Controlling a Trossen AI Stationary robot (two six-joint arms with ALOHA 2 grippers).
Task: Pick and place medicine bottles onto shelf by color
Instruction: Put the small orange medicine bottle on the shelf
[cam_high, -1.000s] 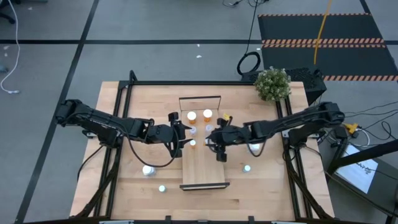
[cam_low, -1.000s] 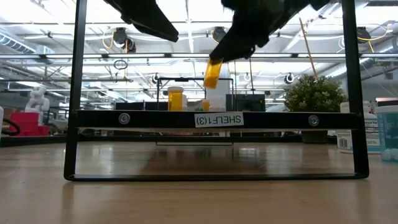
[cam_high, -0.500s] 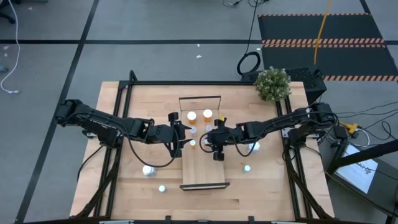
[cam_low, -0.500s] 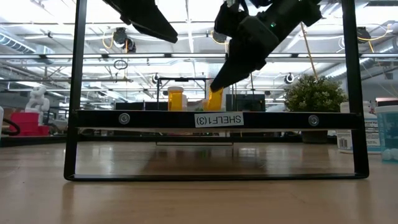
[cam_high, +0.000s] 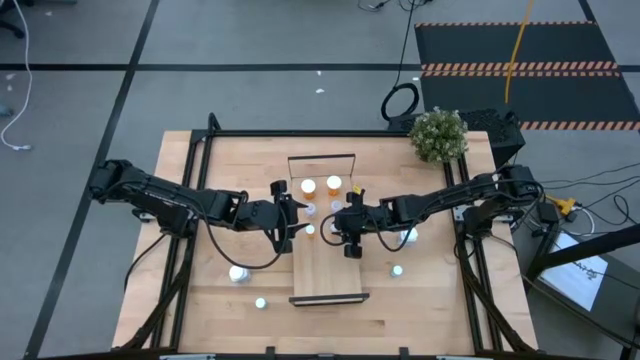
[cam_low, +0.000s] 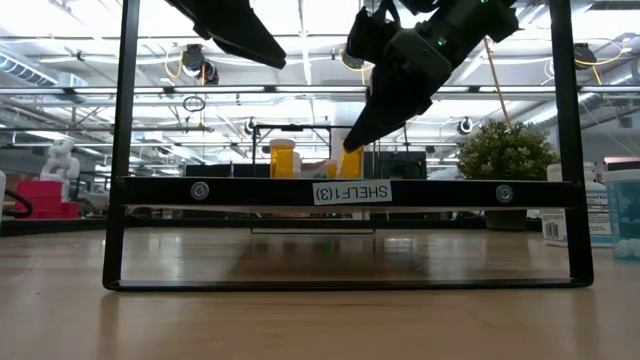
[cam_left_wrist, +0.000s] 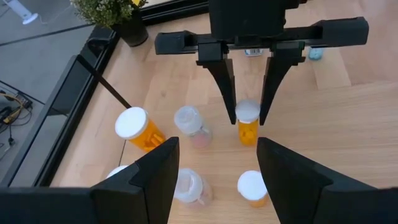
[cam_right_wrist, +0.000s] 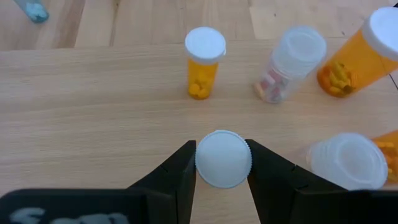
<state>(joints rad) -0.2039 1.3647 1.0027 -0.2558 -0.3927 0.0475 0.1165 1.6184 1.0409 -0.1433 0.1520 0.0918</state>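
My right gripper (cam_high: 340, 216) stands over the far half of the shelf (cam_high: 325, 262), shut on a small orange bottle with a white cap (cam_right_wrist: 223, 158). The bottle also shows in the left wrist view (cam_left_wrist: 247, 123) and the low view (cam_low: 350, 162). My left gripper (cam_high: 292, 212) is open and empty, at the shelf's left side facing the right gripper (cam_left_wrist: 247, 93). Two large orange bottles (cam_high: 308, 186) (cam_high: 333, 183), clear bottles (cam_left_wrist: 189, 123) and another small orange bottle (cam_right_wrist: 204, 61) stand on the shelf's far half. My right gripper pinches the small orange bottle's white cap (cam_right_wrist: 223, 158) between its two fingertips (cam_left_wrist: 227, 93), one on each side. The fingers slant down from the table's right. The bottle stands upright below them; the shelf's front rail (cam_low: 340, 192) hides whether its base rests on the board.
Loose bottles lie on the table: a white one (cam_high: 237, 272) and a pale blue one (cam_high: 260, 302) to the shelf's left, two more (cam_high: 397, 270) (cam_high: 410, 237) to its right. A potted plant (cam_high: 438, 135) stands at the far right corner.
My right gripper has gone down and a little toward the table's left with the small orange bottle. The bottle, first tilted and held well above the shelf, now stands upright at shelf level among the other bottles.
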